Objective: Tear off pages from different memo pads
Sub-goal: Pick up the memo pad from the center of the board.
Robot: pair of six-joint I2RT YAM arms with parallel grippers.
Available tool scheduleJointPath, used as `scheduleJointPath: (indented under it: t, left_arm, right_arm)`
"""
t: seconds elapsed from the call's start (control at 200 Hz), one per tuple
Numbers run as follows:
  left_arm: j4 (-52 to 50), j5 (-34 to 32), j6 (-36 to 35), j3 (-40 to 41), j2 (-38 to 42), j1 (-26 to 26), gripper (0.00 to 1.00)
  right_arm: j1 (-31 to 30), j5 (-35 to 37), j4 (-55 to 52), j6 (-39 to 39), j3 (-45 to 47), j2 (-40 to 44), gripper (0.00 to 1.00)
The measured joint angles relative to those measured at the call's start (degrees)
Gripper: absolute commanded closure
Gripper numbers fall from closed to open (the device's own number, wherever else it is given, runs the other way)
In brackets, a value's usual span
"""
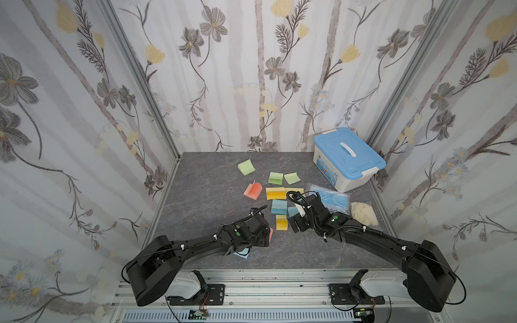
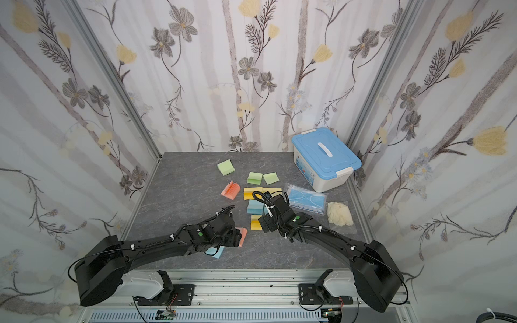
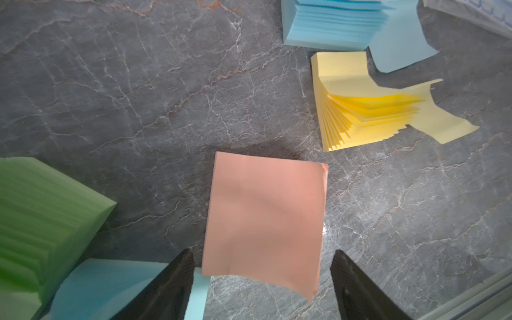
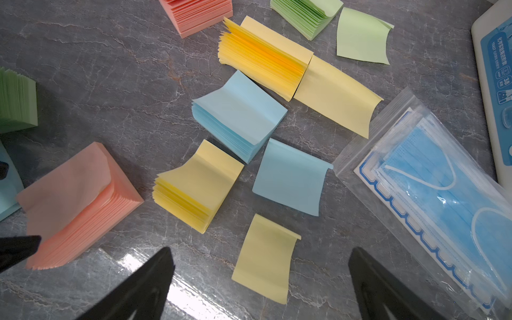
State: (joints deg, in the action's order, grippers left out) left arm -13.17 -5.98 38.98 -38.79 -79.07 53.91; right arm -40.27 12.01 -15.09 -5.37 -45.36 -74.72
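Observation:
Several memo pads lie mid-table: green (image 1: pixel 246 167), salmon pink (image 1: pixel 253 190), yellow (image 1: pixel 275 193), light blue (image 1: pixel 279 206). My left gripper (image 3: pixel 262 251) is open. A salmon pink pad (image 3: pixel 266 221) sits between its fingers, touching neither. A green pad (image 3: pixel 41 216) and a blue pad (image 3: pixel 110 288) sit beside this gripper. My right gripper (image 4: pixel 261 249) is open over a loose yellow page (image 4: pixel 266 260). Other torn pages lie near it: blue (image 4: pixel 291 177), yellow (image 4: pixel 335 94), green (image 4: pixel 363 36).
A white box with a blue lid (image 1: pixel 348 158) stands at the back right. A clear packet of blue masks (image 1: pixel 333 200) lies in front of it, close to my right gripper. A bag of pale gloves (image 1: pixel 363 214) lies by the right wall.

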Motion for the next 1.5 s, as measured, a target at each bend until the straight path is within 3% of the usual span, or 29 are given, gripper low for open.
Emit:
scheduleJointPath:
  t: [0.55,0.789,0.904,1.149,1.504]
  left_arm:
    - [-3.13,-4.96,0.39,-0.85,-1.03,0.63,0.32]
    - [-4.61,-7.02,0.35,-0.81,1.05,0.63,0.32]
    - [-4.66,-7.74,0.33,-0.28,2.21,0.63,0.32]
    - [-5.09,-8.96,0.22,1.16,4.68,0.63,0.31]
    - [-6.58,-10.27,-0.20,1.46,8.44,0.63,0.26]
  right_arm:
    - [-0.33,0.00,-0.02,0.33,-0.57,-1.09,0.00]
    - [-6.12,-4.57,1.73,5.31,-1.03,-1.92,0.04]
    - [-7.37,-8.11,4.63,7.85,-1.16,-4.59,0.09]
    - [-8.81,-13.38,8.09,10.58,-4.61,-11.34,0.11]
    - [-9.64,-13.70,7.87,13.40,-10.67,-21.40,0.11]
